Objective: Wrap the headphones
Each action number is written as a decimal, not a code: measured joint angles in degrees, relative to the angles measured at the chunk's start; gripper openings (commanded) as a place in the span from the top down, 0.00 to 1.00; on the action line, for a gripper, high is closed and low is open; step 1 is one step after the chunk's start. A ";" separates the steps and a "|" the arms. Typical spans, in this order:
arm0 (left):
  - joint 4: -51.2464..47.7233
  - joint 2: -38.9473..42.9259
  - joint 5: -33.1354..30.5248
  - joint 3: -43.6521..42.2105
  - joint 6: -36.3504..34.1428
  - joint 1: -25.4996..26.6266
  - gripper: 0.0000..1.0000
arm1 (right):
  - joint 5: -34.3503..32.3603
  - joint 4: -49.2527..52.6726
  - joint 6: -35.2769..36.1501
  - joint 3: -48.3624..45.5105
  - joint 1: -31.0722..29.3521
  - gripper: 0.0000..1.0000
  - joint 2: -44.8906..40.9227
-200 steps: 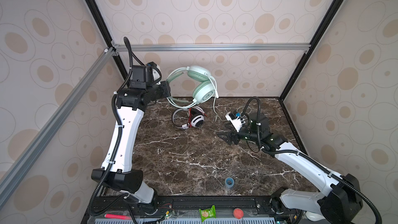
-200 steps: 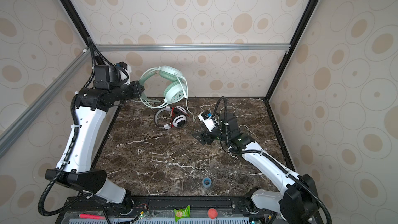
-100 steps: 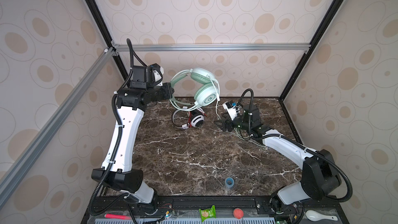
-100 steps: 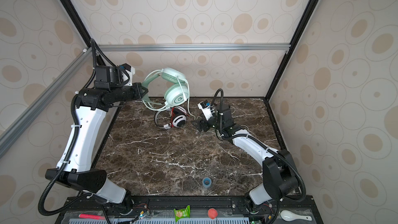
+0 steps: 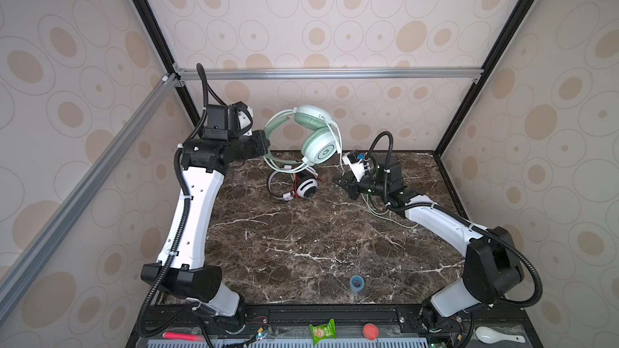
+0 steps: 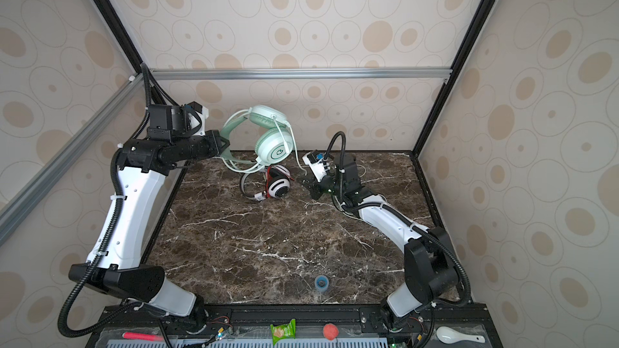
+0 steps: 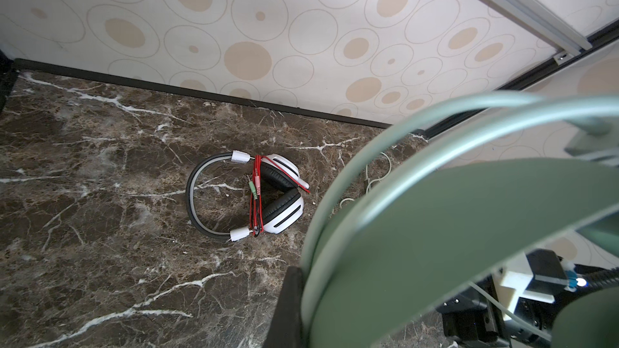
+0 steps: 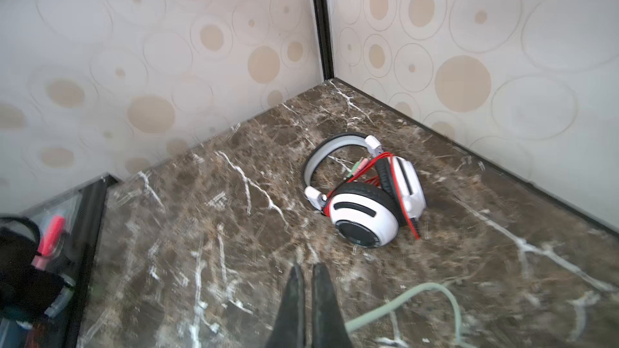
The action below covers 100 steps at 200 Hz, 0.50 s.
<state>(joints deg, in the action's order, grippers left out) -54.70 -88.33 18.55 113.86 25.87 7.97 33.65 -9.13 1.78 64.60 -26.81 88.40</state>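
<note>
Two pairs: mint green headphones [image 5: 320,150] aloft, clamped by left gripper [image 5: 266,142]; white-and-black headphones [image 5: 306,189] on table [image 5: 301,246]. Right gripper [image 8: 306,271] pinched shut, pale cable [image 8: 402,299] alongside.

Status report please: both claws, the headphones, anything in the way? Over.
Left claw shut on mint green headphones, held aloft. Right claw shut low by pale cable; grip unclear. White-and-black headphones lie beneath, red cable wrapped.

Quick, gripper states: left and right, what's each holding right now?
Left gripper: closed on the headband of the mint green headphones, held aloft.
Right gripper: closed; pale cable reaches its side, grip unconfirmed.
</note>
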 measured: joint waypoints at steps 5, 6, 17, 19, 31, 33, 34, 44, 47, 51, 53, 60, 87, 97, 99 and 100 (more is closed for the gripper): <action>0.17 0.04 -0.66 -0.02 0.33 0.02 1.00 | -0.72 0.50 0.04 -0.02 -0.24 1.00 -0.24; 0.20 0.04 -0.72 -0.02 0.37 0.02 1.00 | -0.85 0.66 0.02 -0.04 -0.26 1.00 -0.28; 0.96 0.37 -2.47 -0.46 1.01 0.02 1.00 | -3.06 2.21 0.46 -0.42 -0.94 1.00 -1.33; 1.14 0.44 -2.75 -0.61 1.14 0.00 1.00 | -3.58 2.60 0.50 -0.52 -1.14 1.00 -1.62; 2.27 1.11 -4.72 -1.79 1.68 0.00 1.00 | -6.67 5.81 1.46 -0.81 -2.38 1.00 -3.72; 2.43 1.27 -5.01 -2.03 1.75 0.00 1.00 | -7.10 6.40 1.57 -0.81 -2.67 1.00 -4.11; 2.47 1.31 -5.09 -2.10 1.77 0.00 1.00 | -7.26 6.58 1.64 -0.81 -2.75 1.00 -4.24; 3.52 2.16 -6.67 -3.50 2.01 0.00 1.00 | -10.05 9.70 2.69 -0.81 -4.28 1.00 -6.67; 3.74 2.38 -7.06 -3.89 2.08 0.00 1.00 | -10.56 10.47 2.89 -0.81 -4.72 1.00 -7.32; 4.13 2.73 -7.61 -4.50 2.21 0.00 1.00 | -11.65 11.67 3.30 -0.81 -5.35 1.00 -8.41; 4.26 2.84 -7.82 -4.68 2.23 0.02 1.00 | -12.02 12.26 3.43 -0.81 -5.68 1.00 -8.98; 4.98 3.41 -8.72 -5.68 2.36 0.00 1.00 | -13.46 14.10 3.98 -0.81 -6.71 1.00 -10.71; 7.98 5.42 -11.63 -9.77 2.71 0.00 1.00 | -19.17 22.16 6.21 -0.31 -11.52 1.00 -16.90; 9.27 5.90 -12.26 -11.21 2.75 0.00 1.00 | -21.20 25.33 6.93 0.61 -13.57 1.00 -17.90; 9.57 6.03 -12.41 -11.50 2.73 0.00 1.00 | -21.84 26.03 7.13 0.90 -14.01 1.00 -18.03; 9.64 6.08 -12.46 -11.61 2.75 0.00 1.00 | -21.99 26.27 7.17 0.98 -14.14 1.00 -18.05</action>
<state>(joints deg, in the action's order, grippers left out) -45.06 -82.26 6.09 102.26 28.62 7.97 11.66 17.15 8.95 65.58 -40.95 70.35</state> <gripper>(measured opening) 0.075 0.057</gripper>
